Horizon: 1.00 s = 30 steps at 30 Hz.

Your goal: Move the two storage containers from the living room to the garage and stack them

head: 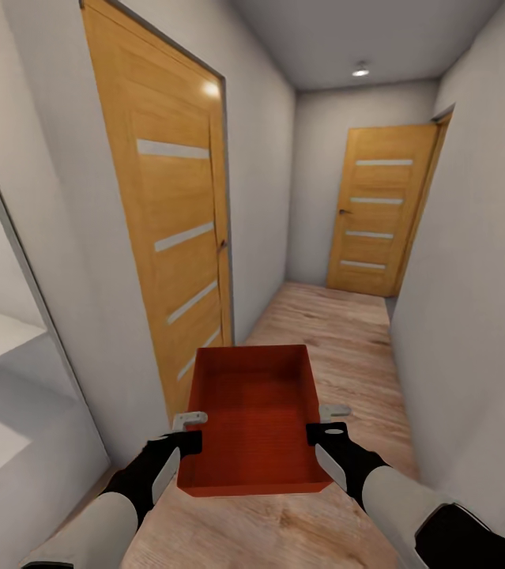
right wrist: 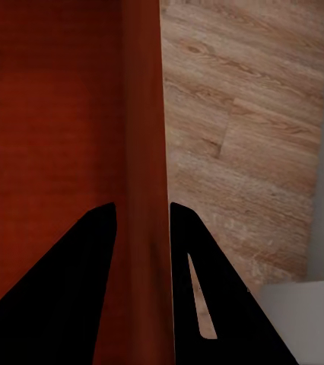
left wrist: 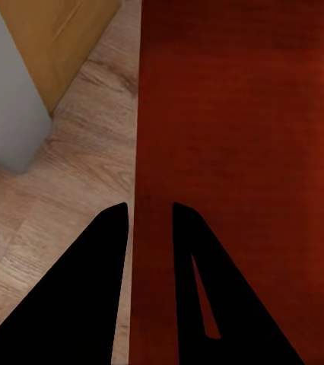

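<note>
- From the head camera I see a narrow hallway with white walls and a light wood plank floor (head: 339, 332). A wooden door (head: 169, 229) with pale horizontal strips is close on the left, and a second matching door (head: 378, 209) stands at the far end under a ceiling light (head: 360, 71).
- In the same view, one orange-red storage container (head: 256, 419) hangs in front of me above the planks, open side up, carried between both arms. My left gripper (head: 190, 431) has the container's left wall and my right gripper (head: 323, 423) has its right wall, each about midway along the side.
- On the left wrist camera, the left gripper (left wrist: 148, 220) straddles the thin wall of the container (left wrist: 246, 137): one finger sits outside over the planks, the other inside over the box's bottom, pinching the wall between them. A corner of white wall and the wooden door's lower edge show beyond.
- On the right wrist camera, the right gripper (right wrist: 143, 220) is likewise clamped across the opposite wall of the container (right wrist: 48, 99), one finger inside, one outside above the plank floor.
</note>
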Motion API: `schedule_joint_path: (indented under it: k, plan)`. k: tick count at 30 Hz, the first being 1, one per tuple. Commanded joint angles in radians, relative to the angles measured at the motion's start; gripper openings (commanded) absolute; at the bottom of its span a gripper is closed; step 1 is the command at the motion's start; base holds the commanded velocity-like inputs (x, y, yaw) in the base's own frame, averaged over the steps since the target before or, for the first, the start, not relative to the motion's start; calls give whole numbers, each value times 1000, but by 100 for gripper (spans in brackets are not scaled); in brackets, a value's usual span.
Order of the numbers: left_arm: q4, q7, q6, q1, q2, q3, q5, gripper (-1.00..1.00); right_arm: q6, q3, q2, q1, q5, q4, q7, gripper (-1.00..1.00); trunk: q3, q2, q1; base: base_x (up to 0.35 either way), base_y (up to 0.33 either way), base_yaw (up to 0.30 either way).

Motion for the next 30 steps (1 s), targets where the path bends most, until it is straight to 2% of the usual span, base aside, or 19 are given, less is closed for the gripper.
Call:
schedule_joint_path:
  k: [1,13,30]
  plan:
    - [-1,13,8,0,6,-10,-20,-100,8,-3,-4,-2,15,-2,-11,-100,-2,-2,1,322,0,0]
    - [0,13,8,0,6,-10,-20,-100,9,-3,-4,-2,15,-2,-11,-100,-2,-2,1,322,0,-18]
    - [-1,13,8,0,5,-10,-20,-100,10,-3,-4,-2,15,-2,-12,-100,-2,-2,1,322,0,-228]
